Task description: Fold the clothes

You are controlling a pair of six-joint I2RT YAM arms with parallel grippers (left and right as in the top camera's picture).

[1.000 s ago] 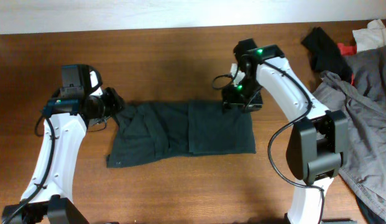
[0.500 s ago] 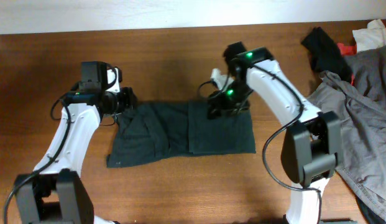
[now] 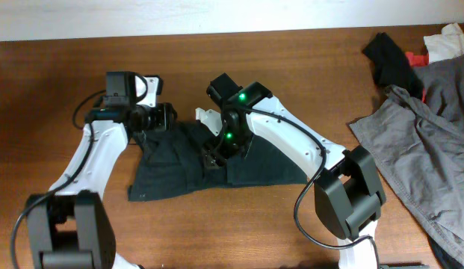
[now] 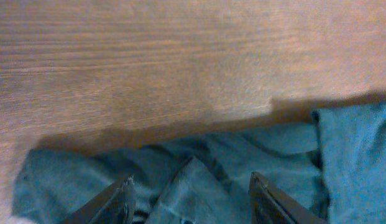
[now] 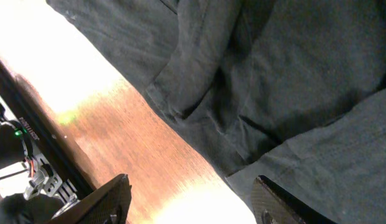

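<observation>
A dark teal garment (image 3: 172,168) lies partly folded and wrinkled on the wooden table (image 3: 239,224). My left gripper (image 3: 164,119) is open over the garment's upper left corner. In the left wrist view its fingers (image 4: 194,202) straddle a raised fold of the cloth (image 4: 242,158). My right gripper (image 3: 211,155) is open above the garment's middle. In the right wrist view its fingers (image 5: 193,205) hang over the cloth's edge (image 5: 273,74) and bare wood, holding nothing.
A pile of grey clothes (image 3: 430,149) covers the table's right side. A black cloth (image 3: 392,60), a red item (image 3: 418,57) and a white cloth (image 3: 448,41) lie at the back right. The table's far edge (image 3: 217,33) meets a white wall.
My right arm has swung left from the garment's upper right corner to its middle. My left gripper has moved right, onto the garment's upper left corner. The garment looks much the same.
</observation>
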